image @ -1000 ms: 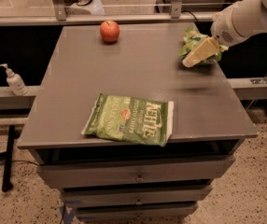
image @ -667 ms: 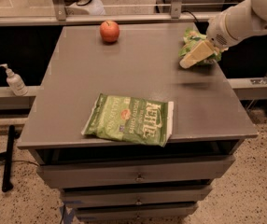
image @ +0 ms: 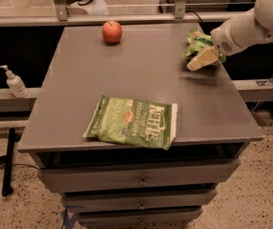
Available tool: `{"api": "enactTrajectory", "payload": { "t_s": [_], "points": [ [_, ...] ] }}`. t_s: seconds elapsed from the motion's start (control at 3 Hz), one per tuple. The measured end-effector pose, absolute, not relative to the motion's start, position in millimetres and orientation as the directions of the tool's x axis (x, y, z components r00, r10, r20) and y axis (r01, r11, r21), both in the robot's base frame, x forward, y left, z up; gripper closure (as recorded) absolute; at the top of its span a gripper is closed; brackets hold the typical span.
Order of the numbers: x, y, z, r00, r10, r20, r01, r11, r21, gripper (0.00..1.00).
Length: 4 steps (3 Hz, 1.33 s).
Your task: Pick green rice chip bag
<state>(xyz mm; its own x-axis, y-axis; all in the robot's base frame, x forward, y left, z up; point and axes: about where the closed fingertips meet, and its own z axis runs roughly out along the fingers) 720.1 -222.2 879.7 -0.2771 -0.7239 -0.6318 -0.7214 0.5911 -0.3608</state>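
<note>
The green rice chip bag [image: 195,41], small, crumpled and bright green, is at the table's far right. My gripper [image: 202,58] comes in from the right on a white arm [image: 251,25]. It is closing on the bag, with one cream finger [image: 204,57] lying across the bag's front. The bag rests on the grey table [image: 141,70], and a blurred shadow lies on the tabletop beside it. The back of the bag is hidden behind the finger and wrist.
A large flat green Kettle chip bag [image: 132,121] lies near the table's front edge. A red apple [image: 112,31] sits at the far back. A soap pump bottle [image: 14,82] stands on a ledge at the left. Drawers are below the tabletop.
The gripper has come down slightly and shifted a little left; the shadow now lies apart below it. The Kettle bag and the apple have not moved.
</note>
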Motion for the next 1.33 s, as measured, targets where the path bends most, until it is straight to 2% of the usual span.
{"api": "enactTrajectory", "payload": {
  "t_s": [1.0, 1.33],
  "points": [
    [710, -198, 871, -0.225, -0.712, -0.665, -0.747, 0.564, -0.352, 0.89],
    [702, -191, 879, -0.192, -0.7, -0.688, -0.76, 0.549, -0.347, 1.0]
  ]
}}
